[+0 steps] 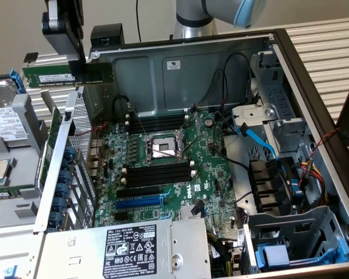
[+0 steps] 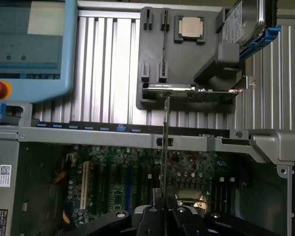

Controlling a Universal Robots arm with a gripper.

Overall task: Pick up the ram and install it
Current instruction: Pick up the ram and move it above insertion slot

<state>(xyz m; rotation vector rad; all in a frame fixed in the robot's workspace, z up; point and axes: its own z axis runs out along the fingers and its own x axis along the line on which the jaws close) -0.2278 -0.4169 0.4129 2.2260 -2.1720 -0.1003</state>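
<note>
Jaws clamped on ram (image 1: 46,76), high over computer case (image 1: 145,81)

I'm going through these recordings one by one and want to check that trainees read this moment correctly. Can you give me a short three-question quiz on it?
1. True or false: the ram is already seated in a black slot.
2. What holds the ram? A. a tray; B. the fingers; C. a person's hand.
3. Fill in: in the exterior view, the ram hangs in the air near the case on that view's ____ side.

Key: 1 false, since it is held above the board; 2 B; 3 left.
</note>
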